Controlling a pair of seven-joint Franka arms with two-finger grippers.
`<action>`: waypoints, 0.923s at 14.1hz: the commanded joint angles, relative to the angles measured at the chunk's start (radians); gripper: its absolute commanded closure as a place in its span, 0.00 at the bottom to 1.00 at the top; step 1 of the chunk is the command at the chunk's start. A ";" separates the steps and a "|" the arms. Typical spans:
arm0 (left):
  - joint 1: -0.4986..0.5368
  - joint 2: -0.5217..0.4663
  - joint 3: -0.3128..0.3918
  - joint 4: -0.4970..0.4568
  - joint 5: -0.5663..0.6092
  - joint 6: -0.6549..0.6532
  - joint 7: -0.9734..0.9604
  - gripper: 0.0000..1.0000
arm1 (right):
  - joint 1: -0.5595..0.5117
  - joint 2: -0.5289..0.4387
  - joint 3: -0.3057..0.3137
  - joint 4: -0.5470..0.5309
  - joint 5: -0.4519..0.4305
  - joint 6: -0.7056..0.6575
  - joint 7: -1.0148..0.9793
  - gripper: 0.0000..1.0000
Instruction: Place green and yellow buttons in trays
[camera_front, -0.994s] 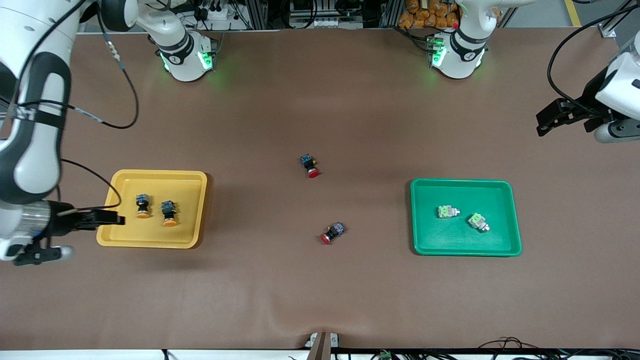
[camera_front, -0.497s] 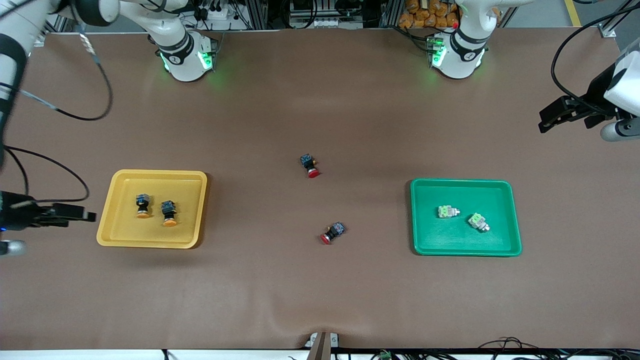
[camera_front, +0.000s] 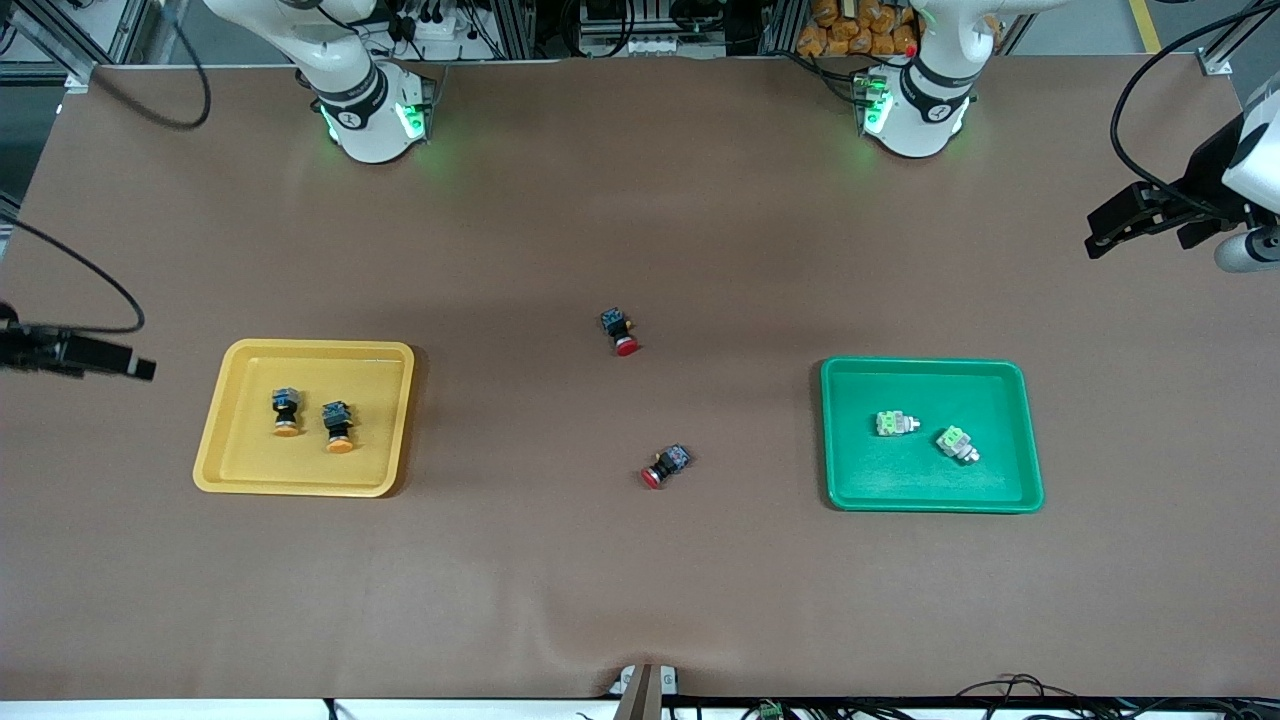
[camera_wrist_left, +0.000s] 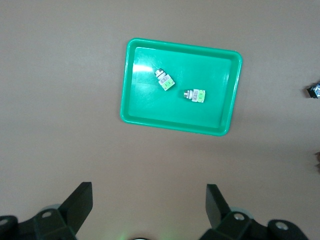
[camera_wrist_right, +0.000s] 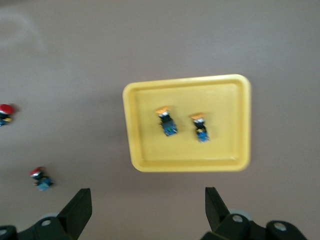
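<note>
Two orange-yellow capped buttons lie side by side in the yellow tray; the right wrist view shows them in the tray. Two grey and pale green buttons lie in the green tray, and they show again in the tray in the left wrist view. My right gripper hangs open and holds nothing, over the table's edge at the right arm's end. My left gripper is open, holds nothing, and is high over bare table at the left arm's end.
Two black switches with red caps lie on the mat between the trays, one farther from the front camera, one nearer. The right wrist view catches both. The arm bases stand along the table's back edge.
My right gripper has drawn away from the yellow tray toward the right arm's end of the table. My left gripper has drifted slightly outward. The buttons have not moved.
</note>
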 joint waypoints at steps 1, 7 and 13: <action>0.006 -0.015 -0.001 0.008 -0.017 -0.015 -0.002 0.00 | -0.026 -0.118 0.092 -0.073 -0.118 -0.059 0.068 0.00; 0.006 -0.014 -0.005 0.011 -0.009 -0.021 0.010 0.00 | -0.027 -0.346 0.094 -0.308 -0.142 -0.055 0.056 0.00; 0.004 -0.015 -0.008 0.011 -0.014 -0.023 0.010 0.00 | -0.017 -0.396 0.155 -0.396 -0.231 0.023 0.061 0.00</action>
